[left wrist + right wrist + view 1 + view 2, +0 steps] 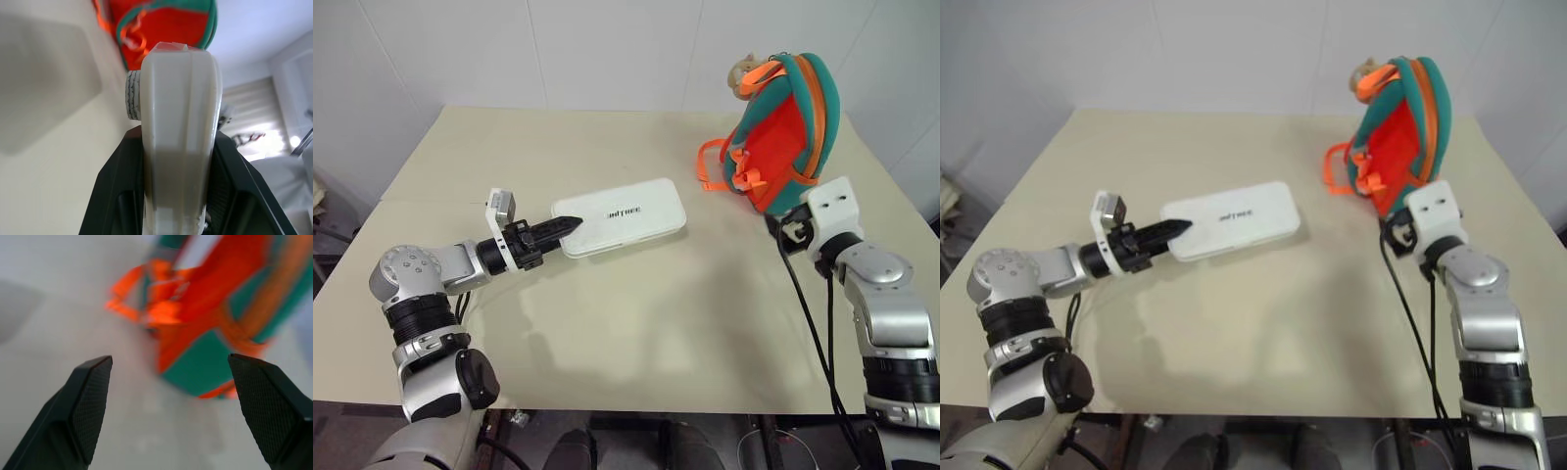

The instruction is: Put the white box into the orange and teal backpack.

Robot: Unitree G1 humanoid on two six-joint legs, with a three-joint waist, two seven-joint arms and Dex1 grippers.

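Nearest me, my left gripper (563, 227) pinches the near short end of the white box (625, 216) between its black fingers (117, 196), holding the box out over the beige table (636, 333). My right gripper (168, 406) has its fingers spread wide, holding nothing, just in front of the orange and teal backpack (783, 137). The backpack stands upright at the far right of the table, well apart from the box.
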